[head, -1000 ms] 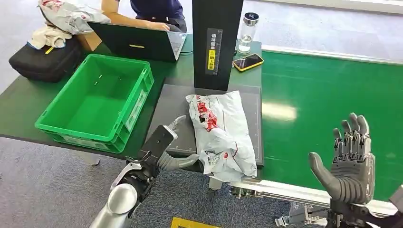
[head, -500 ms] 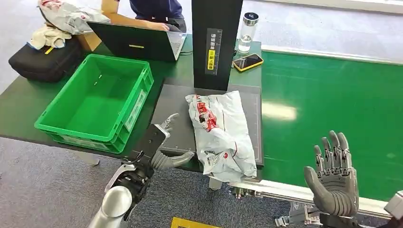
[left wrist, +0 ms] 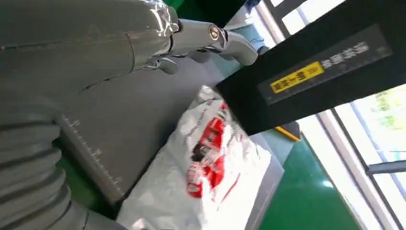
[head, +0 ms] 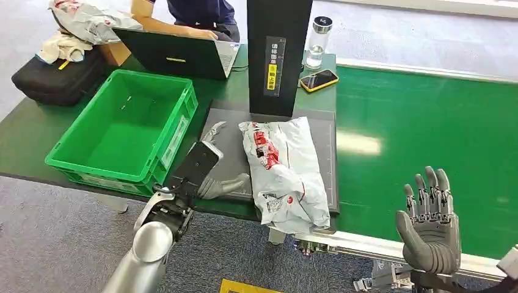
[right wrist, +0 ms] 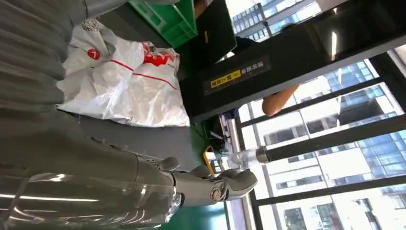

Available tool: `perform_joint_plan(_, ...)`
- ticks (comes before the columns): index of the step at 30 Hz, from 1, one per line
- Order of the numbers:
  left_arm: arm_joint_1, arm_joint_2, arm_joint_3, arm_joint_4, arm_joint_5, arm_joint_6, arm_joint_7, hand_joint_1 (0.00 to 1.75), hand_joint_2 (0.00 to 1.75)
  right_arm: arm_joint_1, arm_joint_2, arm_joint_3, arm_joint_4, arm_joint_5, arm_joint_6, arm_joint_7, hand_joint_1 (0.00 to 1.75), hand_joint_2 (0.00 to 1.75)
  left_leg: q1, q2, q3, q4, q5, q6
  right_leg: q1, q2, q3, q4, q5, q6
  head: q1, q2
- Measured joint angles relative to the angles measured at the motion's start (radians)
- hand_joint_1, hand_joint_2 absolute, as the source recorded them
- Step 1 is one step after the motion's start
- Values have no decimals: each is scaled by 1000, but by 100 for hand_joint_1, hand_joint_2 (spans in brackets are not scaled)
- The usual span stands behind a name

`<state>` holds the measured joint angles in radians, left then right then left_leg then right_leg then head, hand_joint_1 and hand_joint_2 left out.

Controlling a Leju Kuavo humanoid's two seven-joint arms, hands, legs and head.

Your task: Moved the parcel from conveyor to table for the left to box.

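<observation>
One white plastic parcel [head: 283,175] with red print lies crumpled and soft on a flat dark grey mat [head: 229,134] on the green bench [head: 30,131], its near end hanging over the mat's front edge beside the green conveyor [head: 421,140]. One left robot hand [head: 204,165] hovers over the mat just beside the parcel, fingers spread and holding nothing, its thumb pointing toward the parcel's side. One right robot hand [head: 430,223] is raised over the conveyor's near edge, well apart from the parcel, palm forward, fingers apart and empty. One bright green plastic crate [head: 125,131] with ribbed walls stands open to the left of the mat, with bare grey mat between it and the parcel. One tall black rectangular post [head: 278,55] with a yellow label rises at the mat's far edge, near the parcel's far end. Beyond it stand one clear bottle [head: 317,39], one phone in a yellow case [head: 319,79] and one open laptop [head: 177,55] with a person [head: 183,18] behind it. One black bag [head: 58,79] rests at the bench's far left corner.
</observation>
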<state>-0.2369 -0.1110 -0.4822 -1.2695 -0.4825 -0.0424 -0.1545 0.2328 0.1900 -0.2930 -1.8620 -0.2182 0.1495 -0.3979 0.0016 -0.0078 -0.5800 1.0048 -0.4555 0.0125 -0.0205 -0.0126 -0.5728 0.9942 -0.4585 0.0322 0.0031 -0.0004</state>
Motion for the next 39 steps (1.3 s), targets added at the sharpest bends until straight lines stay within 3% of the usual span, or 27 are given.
perform_joint_plan(12, -202, -69, -141, 149, -188, -16, 70, 0, 175, -77, -11, 21, 77, -27, -6, -3, 0, 175, 0, 0, 0, 0, 0, 0, 0, 0, 0, 0, 0, 0, 0, 0)
perform_joint_plan(23, -250, -100, -214, 250, -236, -25, 71, 0, 175, -100, -26, 35, 121, -31, -10, -3, 0, 175, 0, 0, 0, 0, 0, 0, 0, 0, 0, 0, 0, 0, 0, 0)
perform_joint_plan(30, -295, -158, -364, 454, -383, -9, 80, 0, 175, -115, -41, 55, 144, -37, -30, -18, 0, 175, -1, 0, 0, 0, 0, 0, -1, 1, 0, 0, 0, 0, 1, 0)
perform_joint_plan(39, -333, -166, -490, 626, -483, -1, 69, 0, 175, -147, -57, 92, 191, -44, -49, -36, 0, 175, -1, 0, 0, 0, 0, 0, -1, 1, 0, 1, 0, 0, 0, 0)
